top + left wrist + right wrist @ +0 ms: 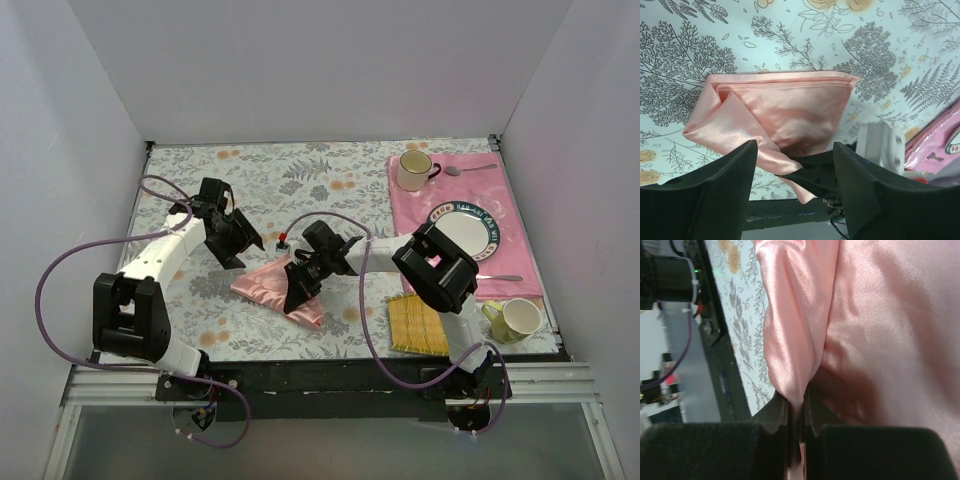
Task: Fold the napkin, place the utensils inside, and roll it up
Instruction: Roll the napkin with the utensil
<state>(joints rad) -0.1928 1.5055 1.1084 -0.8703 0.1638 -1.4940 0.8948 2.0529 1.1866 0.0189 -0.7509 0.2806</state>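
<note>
The napkin [262,283] lay folded on the floral table [300,170], a little left of centre. The right wrist view showed the right gripper [796,407] clamped tight on a raised pleat of its satin. The left wrist view showed the left gripper [795,150] spread wide at the cloth's far-left side, holding nothing. The placemat [415,215] lay well apart, far right.

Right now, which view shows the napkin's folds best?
Left wrist: the napkin is nearly whole in frame, with its layered folded edges clear. Right wrist is too close and shows only satin pinched in the right gripper. Top external shows it small and partly hidden under that gripper.
</note>
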